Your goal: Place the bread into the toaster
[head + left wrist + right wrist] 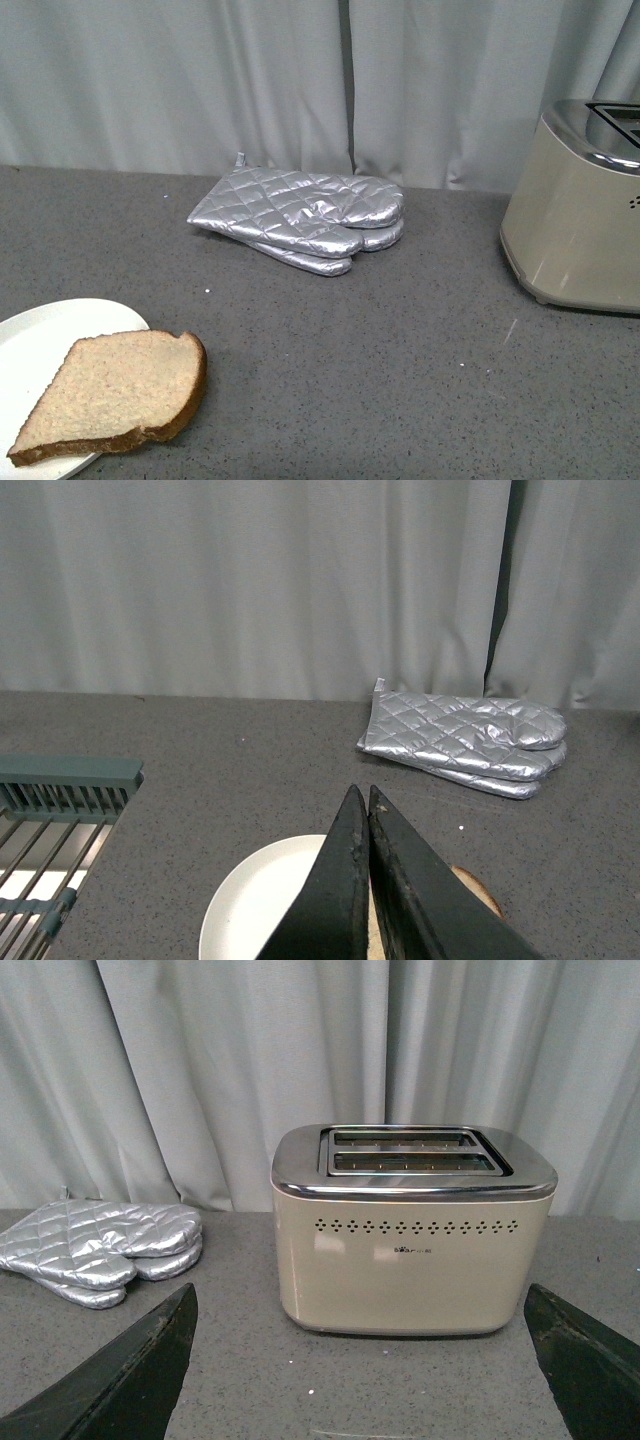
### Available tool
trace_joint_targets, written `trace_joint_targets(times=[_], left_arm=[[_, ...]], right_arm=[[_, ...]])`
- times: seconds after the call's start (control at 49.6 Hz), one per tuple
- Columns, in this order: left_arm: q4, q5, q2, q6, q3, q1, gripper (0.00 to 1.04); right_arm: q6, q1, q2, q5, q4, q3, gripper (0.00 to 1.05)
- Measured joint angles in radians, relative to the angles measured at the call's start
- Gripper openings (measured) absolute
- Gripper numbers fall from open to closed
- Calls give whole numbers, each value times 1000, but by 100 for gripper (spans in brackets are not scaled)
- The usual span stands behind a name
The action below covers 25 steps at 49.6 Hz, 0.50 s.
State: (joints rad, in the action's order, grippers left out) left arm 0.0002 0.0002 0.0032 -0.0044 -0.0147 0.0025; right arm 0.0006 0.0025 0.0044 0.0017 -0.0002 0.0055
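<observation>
Grey speckled desk (350,380) fills my front view, and neither arm shows in it. At the near left corner the bread (110,390) lies flat on a white plate (40,340), its crusted right side overhanging the rim onto the desk. Silver quilted oven mitts (300,215) lie stacked at the back edge by the curtain (200,80). The toaster (575,225) stands at the right edge, well apart from the bread and partly cut off.

From the left wrist I see the left gripper (362,790) above the plate, its jaws pressed together with nothing between them. A sliver of bread crust peeks out beside it. A slatted rack (60,780) sits toward the desk's left edge.

From the right wrist, the right gripper (360,1288) is spread wide and empty, facing the toaster's long side. Both of the toaster's dark slots look empty.
</observation>
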Motion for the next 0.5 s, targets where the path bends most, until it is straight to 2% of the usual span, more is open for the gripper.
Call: trace_joint_targets(times=[0.161, 0.322, 0.403, 0.504], left_arm=[[0, 0, 0, 0, 0, 0, 4], [0, 0, 0, 0, 0, 0, 11], [0, 0, 0, -3, 0, 0, 3], [0, 0, 0, 0, 0, 0, 4]], right_arm=[[0, 0, 0, 0, 0, 0, 95], [0, 0, 0, 0, 0, 0, 95], [0, 0, 0, 0, 0, 0, 95], [0, 0, 0, 0, 0, 0, 95]])
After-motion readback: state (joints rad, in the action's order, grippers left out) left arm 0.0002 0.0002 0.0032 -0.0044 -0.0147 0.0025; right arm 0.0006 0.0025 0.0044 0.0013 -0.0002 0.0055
